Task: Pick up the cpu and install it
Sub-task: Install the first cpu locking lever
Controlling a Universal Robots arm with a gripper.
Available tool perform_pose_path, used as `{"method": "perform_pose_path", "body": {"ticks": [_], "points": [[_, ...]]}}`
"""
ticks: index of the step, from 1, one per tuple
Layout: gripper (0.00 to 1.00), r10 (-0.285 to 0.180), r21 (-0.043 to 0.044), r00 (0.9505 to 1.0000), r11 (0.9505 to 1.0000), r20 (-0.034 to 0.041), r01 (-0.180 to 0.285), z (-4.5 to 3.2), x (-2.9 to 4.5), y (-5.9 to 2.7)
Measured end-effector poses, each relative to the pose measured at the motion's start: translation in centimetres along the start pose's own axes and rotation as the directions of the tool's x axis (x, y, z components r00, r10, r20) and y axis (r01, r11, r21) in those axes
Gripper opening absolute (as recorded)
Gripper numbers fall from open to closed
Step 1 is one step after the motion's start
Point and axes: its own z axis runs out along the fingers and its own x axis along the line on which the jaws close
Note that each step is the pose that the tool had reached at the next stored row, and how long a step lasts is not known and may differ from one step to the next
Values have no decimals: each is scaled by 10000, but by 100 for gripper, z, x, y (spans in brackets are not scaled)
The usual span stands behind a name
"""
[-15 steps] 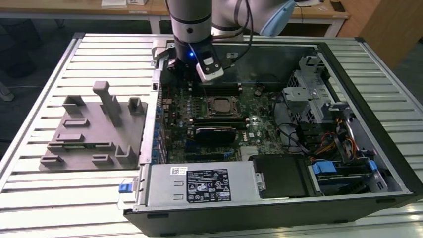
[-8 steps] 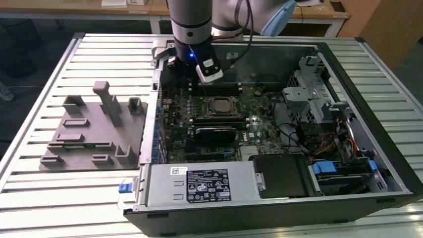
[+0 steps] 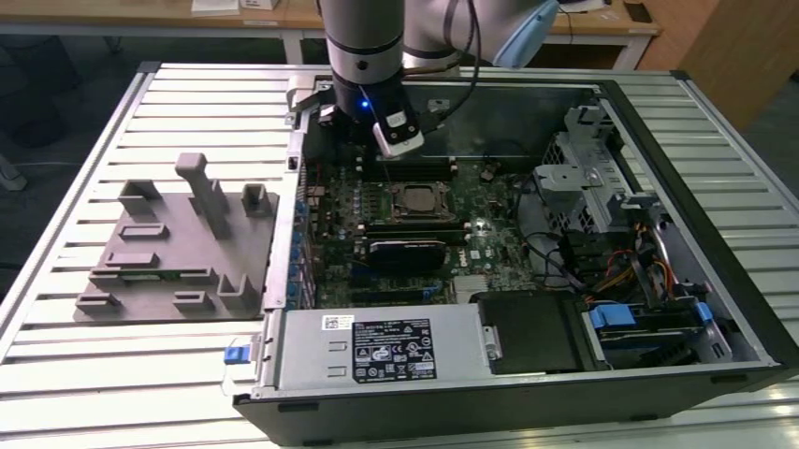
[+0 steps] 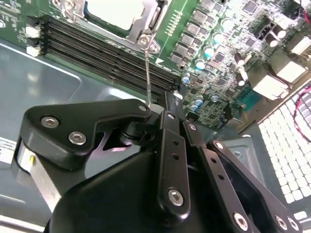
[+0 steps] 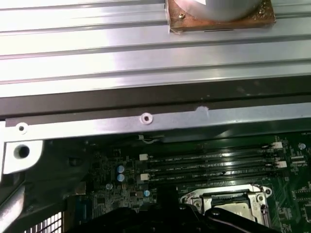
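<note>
**Poised Above the Memory Slots, cpu (image 4: 114, 10) Seated in the Socket**

Reaching down near upright from the exterior view's top edge into the open computer case (image 3: 525, 398) on the slatted tabletop (image 3: 75, 374). Wrist held over the part of the motherboard (image 3: 500, 248) nearest that top edge. End effector (image 3: 399, 142) pointing down, tipped slightly toward the exterior view's right, just above the memory slots (image 4: 97, 53). In the second wrist view, pressed together at the tip, right where a thin wire lever (image 4: 147, 73) standing up from a corner of the socket (image 3: 414, 201) ends. Impossible to tell whether pinched there. As for the cpu: lying flat inside the metal-framed socket, silver-white top facing up, just beside the memory slots and apart from the end effector. Off to the exterior view's left, outside the case, a grey moulded fixture (image 3: 175, 243) resting on the tabletop.
</note>
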Motion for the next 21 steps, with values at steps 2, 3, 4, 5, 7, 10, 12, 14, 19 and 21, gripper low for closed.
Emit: {"method": "perform_pose_path", "body": {"ticks": [2,3,4,5,7,10,12,14,19,21], "points": [[11,0,0,10000,10000,0,0,2,-38,4],[11,0,-1,10000,10000,1,0,3,-60,6],[11,-1,-1,10000,10000,1,1,4,-82,8],[11,-1,0,10000,10000,1,1,5,-104,11],[11,-1,0,10000,10000,0,1,7,-148,15],[11,-1,0,10000,10000,1,1,10,-213,22],[11,-1,-1,10000,10000,0,1,12,-260,27],[11,0,-1,10000,10000,1,0,14,-309,32],[11,0,-1,10000,10000,1,0,21,-433,44],[11,1,0,10000,10000,1,-1,23,-481,49]]}}
